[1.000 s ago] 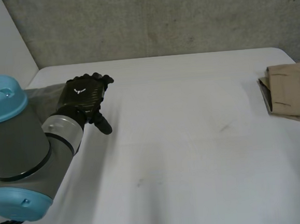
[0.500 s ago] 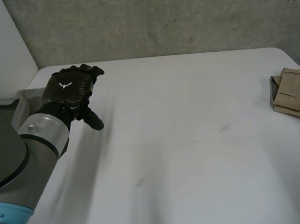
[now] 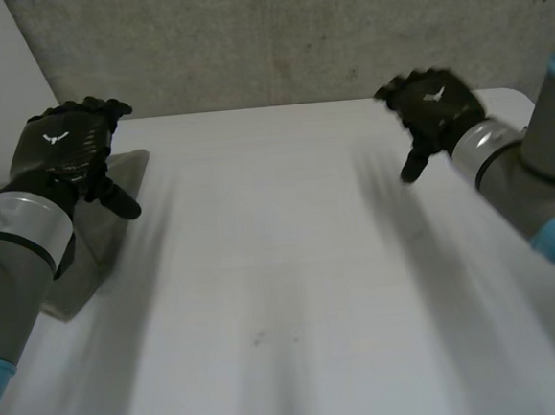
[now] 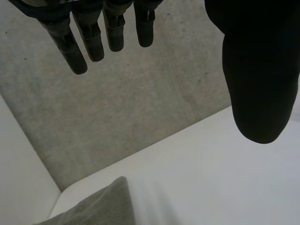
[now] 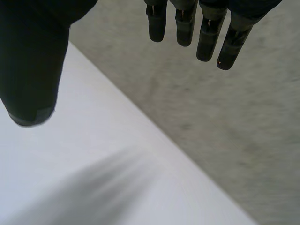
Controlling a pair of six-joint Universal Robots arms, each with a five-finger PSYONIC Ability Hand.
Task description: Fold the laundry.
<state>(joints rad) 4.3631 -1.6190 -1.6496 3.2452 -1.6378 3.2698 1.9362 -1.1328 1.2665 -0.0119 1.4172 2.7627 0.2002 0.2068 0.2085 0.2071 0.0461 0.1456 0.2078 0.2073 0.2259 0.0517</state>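
A grey cloth point(image 3: 116, 230) lies at the table's far left corner, partly under my left arm. Above it my left hand point(image 3: 66, 152) hovers open, fingers straight, thumb pointing toward the table's middle. In the left wrist view the left hand point(image 4: 260, 70) is spread with nothing in it, and a corner of the grey cloth point(image 4: 98, 206) lies below its palm. My right hand point(image 3: 438, 108) hangs open over the far right of the table. The right wrist view has the right hand point(image 5: 33, 61) empty above the table's edge.
The white table point(image 3: 292, 264) stretches bare between the two hands. A concrete wall point(image 3: 293, 33) runs behind its far edge. My right arm point(image 3: 544, 177) crosses the table's far right corner.
My left arm has drawn back to the left, uncovering more of the grey cloth. My right arm has swung in at the right and now covers the spot where a folded tan cloth lay.
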